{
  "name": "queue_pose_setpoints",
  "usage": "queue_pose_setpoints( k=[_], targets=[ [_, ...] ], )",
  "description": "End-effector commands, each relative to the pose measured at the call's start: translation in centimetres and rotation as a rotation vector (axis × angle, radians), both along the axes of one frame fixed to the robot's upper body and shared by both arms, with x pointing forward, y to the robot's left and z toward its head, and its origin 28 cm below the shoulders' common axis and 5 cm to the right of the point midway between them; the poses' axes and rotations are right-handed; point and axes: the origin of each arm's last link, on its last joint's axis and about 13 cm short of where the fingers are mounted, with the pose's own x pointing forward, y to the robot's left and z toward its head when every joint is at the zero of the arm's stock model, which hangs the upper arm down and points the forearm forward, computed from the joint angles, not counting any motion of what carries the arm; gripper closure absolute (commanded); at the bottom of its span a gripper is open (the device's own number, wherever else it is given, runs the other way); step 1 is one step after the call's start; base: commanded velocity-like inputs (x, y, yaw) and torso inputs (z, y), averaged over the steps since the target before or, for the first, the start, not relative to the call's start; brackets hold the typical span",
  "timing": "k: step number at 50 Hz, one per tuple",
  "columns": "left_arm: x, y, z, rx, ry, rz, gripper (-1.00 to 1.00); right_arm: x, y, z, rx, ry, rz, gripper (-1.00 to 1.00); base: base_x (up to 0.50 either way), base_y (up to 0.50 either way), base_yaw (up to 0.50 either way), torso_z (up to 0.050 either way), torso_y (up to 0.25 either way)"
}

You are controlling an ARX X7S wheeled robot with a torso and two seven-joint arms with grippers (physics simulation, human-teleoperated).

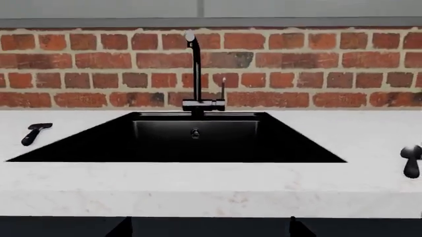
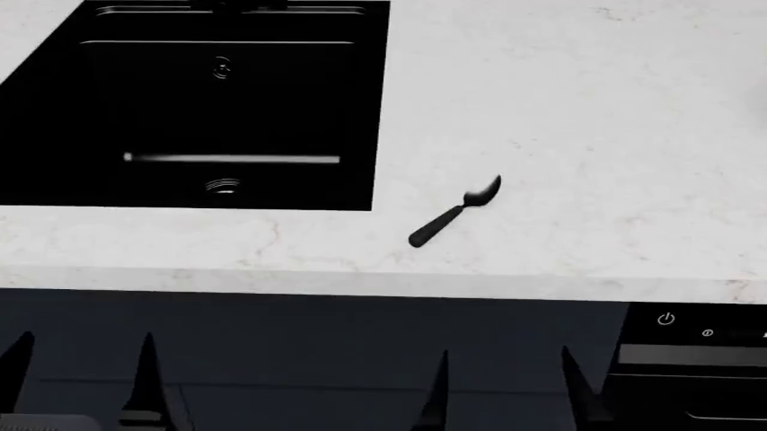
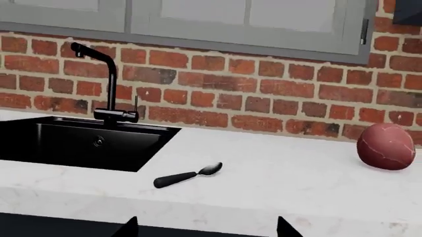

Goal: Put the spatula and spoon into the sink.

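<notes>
Spoon (image 2: 455,212) on surface (image 2: 576,108) right of sink (image 2: 359,108), spatula (image 1: 35,133) left, both untouched | our grippers apart, ready for pickup.

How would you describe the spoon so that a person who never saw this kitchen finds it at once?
Start at the black sink set in the pale marble counter. On the bare counter just beside the basin, near the front edge, lies the spoon. It is small and dark, with a thick black handle and a shiny metal bowl.
</notes>
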Motion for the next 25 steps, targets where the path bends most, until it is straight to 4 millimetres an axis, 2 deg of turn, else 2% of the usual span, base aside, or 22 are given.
queue_pose_setpoints(
  k=[1, 5, 9, 25],
  targets=[
    [1.1, 0.8, 3.8, 0.045, -0.138, 0.04, -1.0, 0.4, -0.6, 4.4, -0.076, -0.127, -0.023, -1.0, 0.0, 0.0, 0.0, 0.0, 0.0],
    [1.5, 1.4, 5.1, 0.067, -0.149, 0.041, -1.0, 0.9, -0.9, 5.7, -0.1, -0.144, -0.008, -1.0, 0.0, 0.0, 0.0, 0.0, 0.0],
    [2.0, 1.9, 6.3, 0.055, -0.106, 0.035, -1.0, 1.5, -1.1, 6.9, -0.049, -0.137, 0.031, -1.0, 0.0, 0.0, 0.0, 0.0, 0.0],
    [4.5, 2.5, 9.8, 0.052, -0.037, -0.005, -1.0, 3.0, -2.0, 10.8, -0.004, -0.112, 0.077, -1.0, 0.0, 0.0, 0.0, 0.0, 0.0]
  ],
)
